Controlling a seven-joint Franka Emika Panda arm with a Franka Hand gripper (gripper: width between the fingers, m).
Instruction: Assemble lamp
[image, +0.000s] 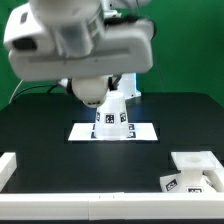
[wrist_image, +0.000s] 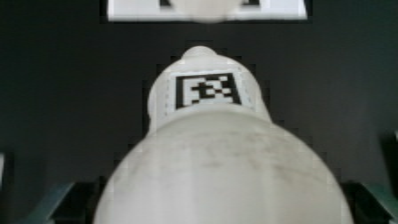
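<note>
The white tapered cone shade (image: 111, 118) stands over the marker board (image: 146, 132) at the table's middle, directly under the arm. In the wrist view the ball-shaped bulb fills much of the lower picture, with the shade and its square tag beyond. My gripper (image: 106, 98) is down over the shade, and its dark fingers (wrist_image: 64, 203) lie against both flanks of the bulb, shut on it (wrist_image: 214, 208). The square stepped base (image: 194, 163) lies at the exterior view's front right.
Small white tagged pieces (image: 173, 182) lie by the base at the front right. A white rail (image: 8, 167) borders the black table at the exterior view's left and along the front. The marker board also shows in the wrist view (wrist_image: 143, 8).
</note>
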